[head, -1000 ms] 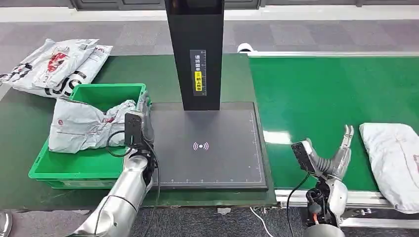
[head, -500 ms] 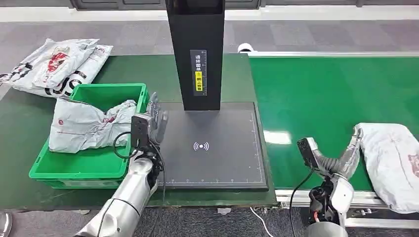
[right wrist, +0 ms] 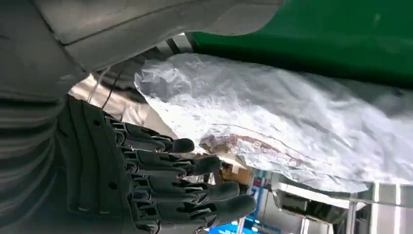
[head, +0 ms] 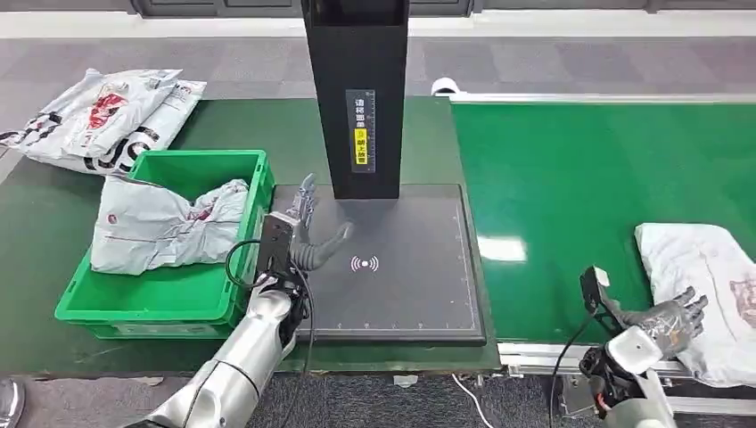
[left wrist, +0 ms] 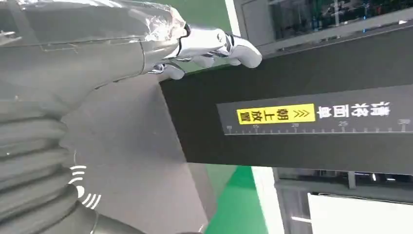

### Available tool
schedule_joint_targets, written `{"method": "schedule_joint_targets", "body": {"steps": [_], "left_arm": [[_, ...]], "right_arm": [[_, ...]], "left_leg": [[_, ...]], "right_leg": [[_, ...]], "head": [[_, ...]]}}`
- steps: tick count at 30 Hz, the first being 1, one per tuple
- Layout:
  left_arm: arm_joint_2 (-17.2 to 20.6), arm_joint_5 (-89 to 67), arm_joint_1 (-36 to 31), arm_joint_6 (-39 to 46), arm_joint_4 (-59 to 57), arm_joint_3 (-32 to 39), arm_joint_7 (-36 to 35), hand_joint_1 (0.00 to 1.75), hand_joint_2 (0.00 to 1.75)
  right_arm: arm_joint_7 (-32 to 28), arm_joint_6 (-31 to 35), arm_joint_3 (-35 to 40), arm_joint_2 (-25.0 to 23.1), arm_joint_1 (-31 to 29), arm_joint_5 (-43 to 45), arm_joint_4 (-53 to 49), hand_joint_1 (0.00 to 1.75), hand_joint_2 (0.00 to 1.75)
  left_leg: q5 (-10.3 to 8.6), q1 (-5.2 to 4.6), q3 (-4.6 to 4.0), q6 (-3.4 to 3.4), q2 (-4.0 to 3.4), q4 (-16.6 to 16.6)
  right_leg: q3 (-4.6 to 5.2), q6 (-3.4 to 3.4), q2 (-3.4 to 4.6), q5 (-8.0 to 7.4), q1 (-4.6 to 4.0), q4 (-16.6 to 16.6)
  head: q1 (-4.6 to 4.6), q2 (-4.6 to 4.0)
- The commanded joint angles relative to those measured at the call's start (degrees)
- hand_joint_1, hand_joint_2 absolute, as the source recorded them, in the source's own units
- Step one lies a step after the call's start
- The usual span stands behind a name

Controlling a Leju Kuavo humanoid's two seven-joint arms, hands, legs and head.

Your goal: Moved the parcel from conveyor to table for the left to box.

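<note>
Green belting covers the conveyor (head: 571, 178), and the parcel (head: 704, 285) lies at its near right edge, a soft crinkled plastic mailer that looks light and slippery (it should bunch rather than hold shape), so a hold across its near edge seems best. The right robot hand (head: 673, 316) is moving in beside that edge, fingers apart and gripping nothing yet. The left robot hand (head: 308, 236) hovers spread wide over the black pad (head: 401, 285) on the bench (head: 36, 232). The green crate (head: 134, 303) at the bench's left holds another grey mailer (head: 160, 227).
</note>
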State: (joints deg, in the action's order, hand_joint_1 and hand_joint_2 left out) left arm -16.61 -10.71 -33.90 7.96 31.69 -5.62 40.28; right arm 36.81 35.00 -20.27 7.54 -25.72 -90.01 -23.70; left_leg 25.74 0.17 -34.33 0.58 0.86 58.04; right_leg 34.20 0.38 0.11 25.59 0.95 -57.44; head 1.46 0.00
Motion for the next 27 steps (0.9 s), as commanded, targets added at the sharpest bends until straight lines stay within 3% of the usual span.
{"method": "schedule_joint_targets", "body": {"steps": [1, 6, 12, 27], "left_arm": [[1.5, 0.13, -3.0, 0.03, -6.93, -4.37, -0.28, 0.0, 1.75], [1.71, -0.02, -3.3, 0.14, -7.86, -3.94, -0.28, 0.0, 1.75], [1.84, 0.08, -3.65, -0.09, -8.26, -3.14, -0.28, 0.0, 1.75], [2.44, 0.76, -2.92, -0.44, -7.48, -2.53, -0.28, 0.0, 1.75]], "right_arm": [[2.05, -3.14, 5.85, 5.66, -0.3, 0.03, 10.02, 0.0, 1.75], [3.19, -8.98, 6.43, 6.89, 0.46, 0.01, 10.54, 0.0, 1.75], [3.19, -18.26, 8.81, 11.61, 2.27, 0.01, 10.56, 0.0, 1.75], [3.19, -18.43, 10.67, 10.14, 0.14, 0.01, 10.18, 0.0, 1.75]], "left_leg": [[0.03, 0.04, 0.09, 0.0, -0.01, -0.03], [0.03, 0.05, 0.18, 0.0, -0.01, -0.08], [0.01, 0.02, 0.06, -0.01, 0.1, -0.01], [0.03, 0.03, 0.11, -0.02, -0.03, 0.03]], "right_leg": [[-0.11, -0.02, -0.03, 0.02, -0.04, 0.06], [-0.22, -0.01, -0.07, 0.04, -0.05, 0.15], [-0.1, 0.0, -0.15, 0.06, -0.01, 0.09], [-0.2, 0.05, 0.01, 0.0, -0.04, 0.11]], "head": [[0.0, -0.02], [0.0, 0.0], [0.02, -0.02], [0.02, -0.02]]}}
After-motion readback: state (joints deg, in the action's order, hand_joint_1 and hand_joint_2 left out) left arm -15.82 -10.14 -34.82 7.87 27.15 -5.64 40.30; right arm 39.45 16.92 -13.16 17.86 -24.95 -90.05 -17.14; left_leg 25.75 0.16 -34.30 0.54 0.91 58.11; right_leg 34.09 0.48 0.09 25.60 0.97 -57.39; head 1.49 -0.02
